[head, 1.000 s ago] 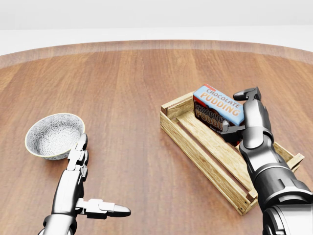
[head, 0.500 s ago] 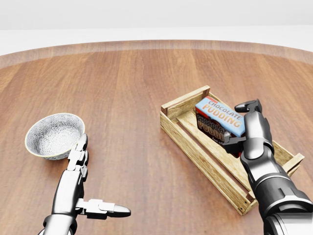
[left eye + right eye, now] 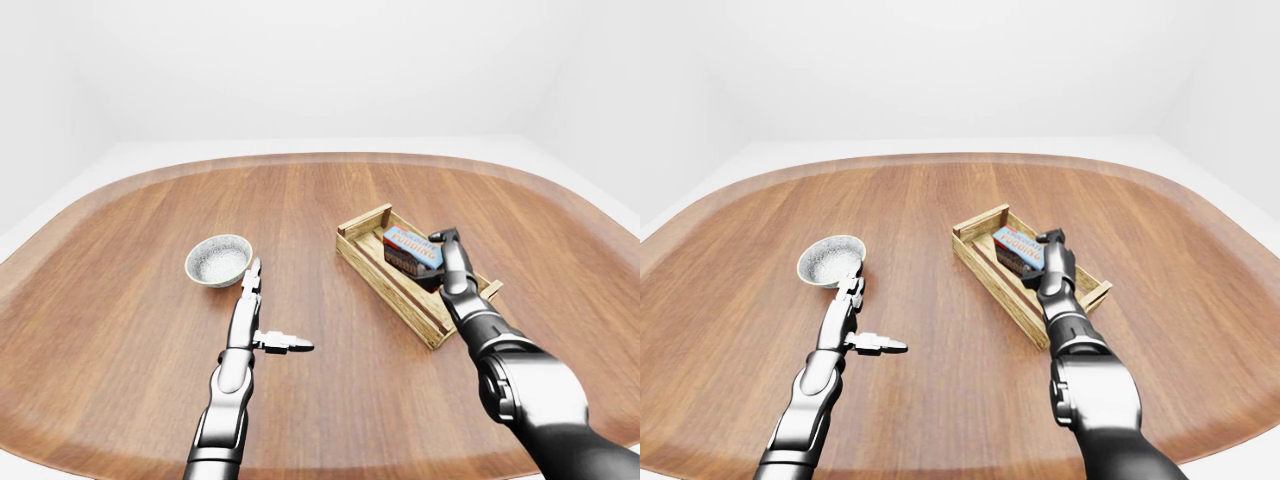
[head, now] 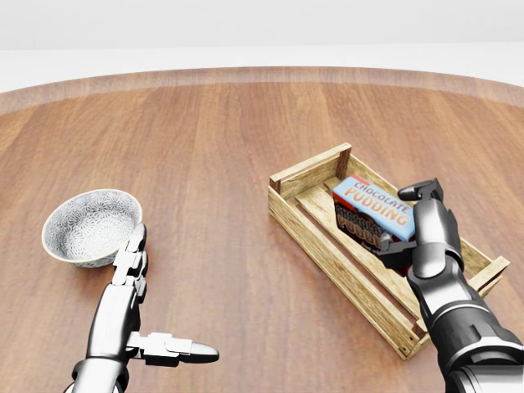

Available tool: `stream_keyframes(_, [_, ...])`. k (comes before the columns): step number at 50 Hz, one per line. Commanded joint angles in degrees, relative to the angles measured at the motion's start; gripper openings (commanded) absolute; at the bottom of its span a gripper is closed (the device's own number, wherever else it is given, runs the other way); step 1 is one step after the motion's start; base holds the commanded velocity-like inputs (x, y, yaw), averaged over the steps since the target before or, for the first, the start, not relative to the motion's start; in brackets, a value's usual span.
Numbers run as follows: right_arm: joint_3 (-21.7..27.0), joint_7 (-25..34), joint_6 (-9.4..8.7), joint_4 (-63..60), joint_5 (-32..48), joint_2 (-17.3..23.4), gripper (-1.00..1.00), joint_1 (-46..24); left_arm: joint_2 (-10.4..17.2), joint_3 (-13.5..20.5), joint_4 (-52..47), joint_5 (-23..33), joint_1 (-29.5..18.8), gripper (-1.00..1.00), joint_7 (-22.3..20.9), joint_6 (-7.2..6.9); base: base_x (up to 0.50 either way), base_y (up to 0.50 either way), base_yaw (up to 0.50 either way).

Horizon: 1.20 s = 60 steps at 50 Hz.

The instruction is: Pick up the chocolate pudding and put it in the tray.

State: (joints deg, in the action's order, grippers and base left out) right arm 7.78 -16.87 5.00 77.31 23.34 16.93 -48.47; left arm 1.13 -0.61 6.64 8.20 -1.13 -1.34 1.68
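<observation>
The chocolate pudding box, blue on top with dark sides, lies tilted inside the wooden slatted tray at the right of the head view. My right hand is shut on the box's right end, one finger over the top and the thumb low against its side. Whether the box rests on the slats or hangs just above them is hidden by the tray wall. My left hand lies open at the lower left, fingers stretched straight and thumb out sideways, holding nothing.
A patterned white bowl stands at the left, just above my left fingertips. The round wooden table spreads wide around everything, its edge showing in the left-eye view.
My right hand has carried the pudding box down and a little right, from above the tray's rim to inside it. The left hand and bowl have not moved.
</observation>
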Motion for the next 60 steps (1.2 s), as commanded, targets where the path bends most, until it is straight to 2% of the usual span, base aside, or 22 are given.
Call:
stream_keyframes(1, [0.0, -1.0, 0.0, -0.1, 0.2, 0.2, -1.0, 0.7, -0.1, 0.8, -1.3, -2.3, 0.2, 1.0, -0.7, -0.33, 0.0, 0.0, 0.0])
stream_keyframes(13, [-0.2, -1.2, 0.0, 0.1, 2.1, 0.4, -1.0, 1.3, -0.1, 0.8, -0.6, -2.2, -0.2, 1.0, -0.4, 0.16, 0.0, 0.0, 0.0])
stream_keyframes(55, [-0.7, -0.9, 0.0, 0.2, 4.1, 0.2, -1.0, 1.7, -0.1, 0.9, -1.1, -2.2, 0.0, 1.0, -0.4, 0.22, 0.0, 0.0, 0.0])
stream_keyframes(56, [-0.6, -0.8, 0.0, 0.2, 4.1, 0.2, -0.96, 1.7, -0.1, 0.8, -1.1, -2.2, 0.0, 1.0, -0.4, 0.17, 0.0, 0.0, 0.0])
stream_keyframes(57, [-0.7, -0.7, 0.0, 0.2, 4.2, 0.2, -0.62, 1.7, -0.1, 0.8, -1.3, -2.2, 0.1, 1.0, -0.4, 0.05, 0.0, 0.0, 0.0])
stream_keyframes(58, [-0.7, -0.6, 0.0, 0.2, 4.2, 0.2, -0.52, 1.7, -0.1, 0.8, -1.4, -2.2, 0.1, 1.0, -0.5, -0.04, 0.0, 0.0, 0.0])
stream_keyframes(59, [-0.7, -0.6, 0.0, 0.2, 4.2, 0.2, -0.25, 1.7, -0.1, 0.8, -1.4, -2.2, 0.1, 1.0, -0.4, -0.05, 0.0, 0.0, 0.0])
stream_keyframes(60, [-0.9, -0.6, 0.0, 0.2, 4.4, 0.2, 0.33, 1.7, -0.1, 0.8, -1.6, -2.2, 0.2, 1.0, -0.4, -0.17, 0.0, 0.0, 0.0])
